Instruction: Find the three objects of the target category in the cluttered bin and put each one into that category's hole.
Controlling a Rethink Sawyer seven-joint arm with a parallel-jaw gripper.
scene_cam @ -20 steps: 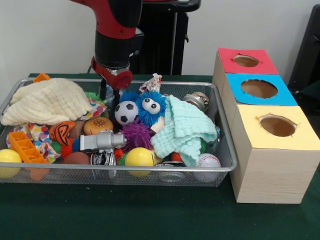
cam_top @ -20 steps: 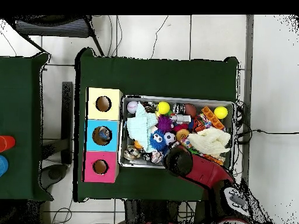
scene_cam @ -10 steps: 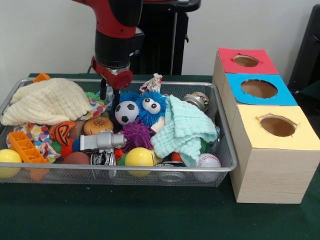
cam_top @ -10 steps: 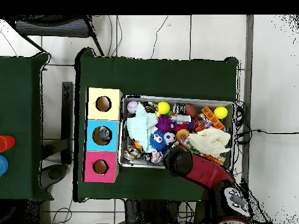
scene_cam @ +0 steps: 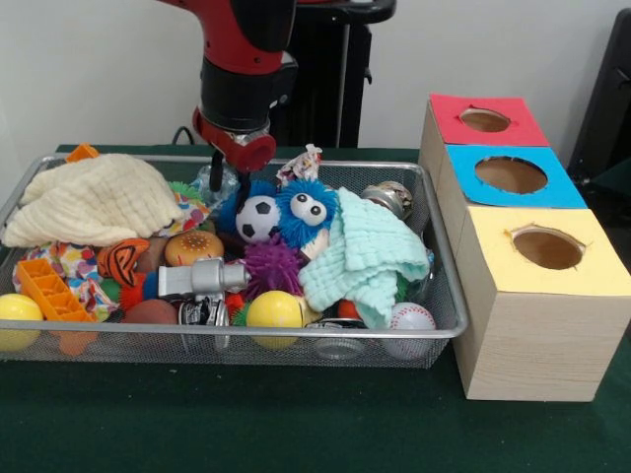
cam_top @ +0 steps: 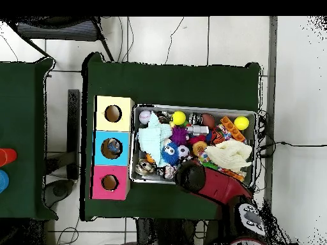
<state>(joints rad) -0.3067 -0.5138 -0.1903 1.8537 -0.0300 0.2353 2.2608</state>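
Note:
The bin is a silver mesh tray full of toys; it also shows in the overhead view. My gripper reaches down at the bin's far side, just behind a soccer ball and a blue fuzzy toy. A see-through creased plastic piece shows right beside it; I cannot tell whether it is held. Another see-through piece seems to lie at the bin's right end under a mint cloth. The red-topped box's hole is far right; it also shows in the overhead view. In the overhead view the arm hides the gripper.
A cream cloth fills the bin's left. Yellow balls, a baseball, a purple spiky ball, a shiny can and an orange block lie around. Blue-topped and yellow-topped holes stand nearer.
In the front view the arm has shifted right. The soccer ball and blue fuzzy toy have slid right with it. The see-through piece now shows by the gripper.

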